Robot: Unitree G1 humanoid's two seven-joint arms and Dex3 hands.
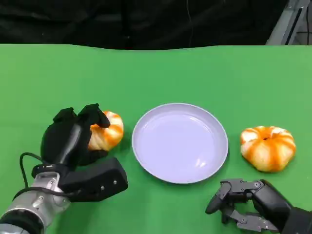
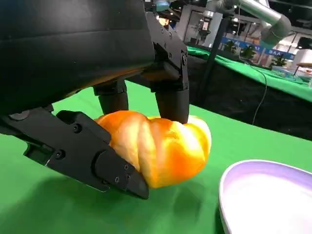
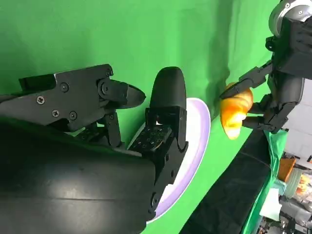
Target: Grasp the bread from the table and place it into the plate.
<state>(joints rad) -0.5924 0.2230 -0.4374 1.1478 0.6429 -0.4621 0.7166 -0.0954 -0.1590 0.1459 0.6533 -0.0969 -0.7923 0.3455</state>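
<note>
A: Nearest the camera, lower right: the right hand (image 1: 251, 207), low over the green desk (image 1: 161, 68), its fingers (image 1: 229, 187) curled loosely and apart, holding nothing.

B: And lower left?

A: The left hand (image 1: 73, 139), fingers (image 1: 97, 114) pinching an orange-and-white bread (image 1: 108, 131). In the left wrist view the fingers (image 2: 173, 97) press on the bread (image 2: 161, 146) from above while the thumb (image 2: 97, 158) clamps its near side.

B: Is it lifted?

A: I cannot tell; it sits at or just above the desk, just beside the left rim of the plate (image 1: 222, 146), outside it.

B: The plate?

A: Pale lilac, round, centre of the desk, between the two hands. The right wrist view shows its rim (image 3: 202, 131) beyond the right hand's fingers (image 3: 168, 97), with the left hand (image 3: 282, 87) and bread (image 3: 234, 109) farther off.

B: Anything else?

A: A second bread (image 1: 268, 147) lies on the desk to the right of the plate, apart from it, near the right hand.
</note>
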